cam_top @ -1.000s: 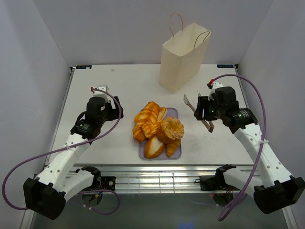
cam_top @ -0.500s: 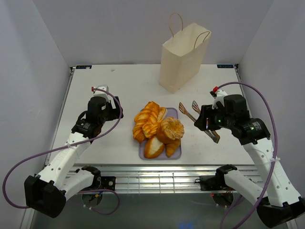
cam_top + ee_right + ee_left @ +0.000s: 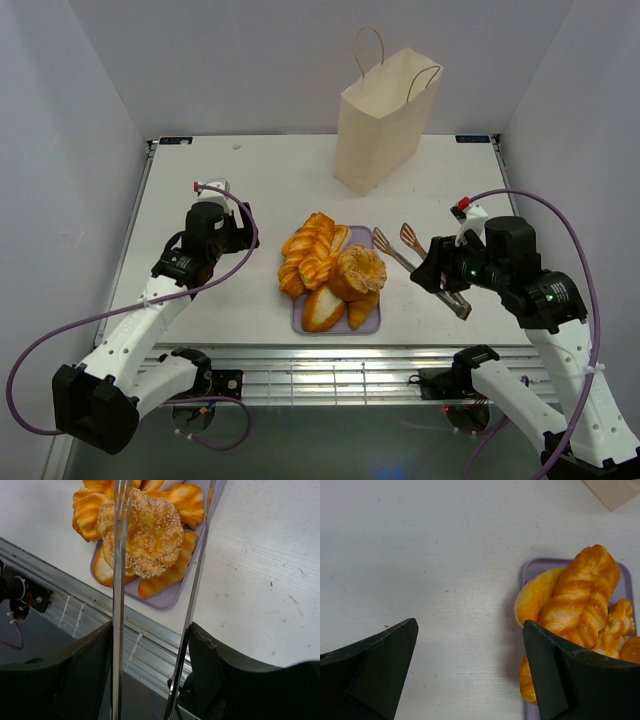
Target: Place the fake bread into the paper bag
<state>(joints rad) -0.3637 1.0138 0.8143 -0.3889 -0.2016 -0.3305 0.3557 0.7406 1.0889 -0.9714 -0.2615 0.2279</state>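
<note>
We grip tongs (image 3: 392,253) in partly open right gripper (image 3: 443,275), left gripper (image 3: 470,667) released; glossy bun (image 3: 145,535) may slip between 2 thin tips.

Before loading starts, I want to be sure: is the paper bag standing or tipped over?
Standing. The paper bag rests on its base at the far side of the table, with its top edge uppermost.

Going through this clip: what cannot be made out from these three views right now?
Inside of the paper bag: top view, its own walls hide it.
Lower pieces of the fake bread: every view, upper pieces cover them; left wrist view also cuts the pile at its right edge.
Tips of the tongs: right wrist view, cut off by the top edge.
</note>
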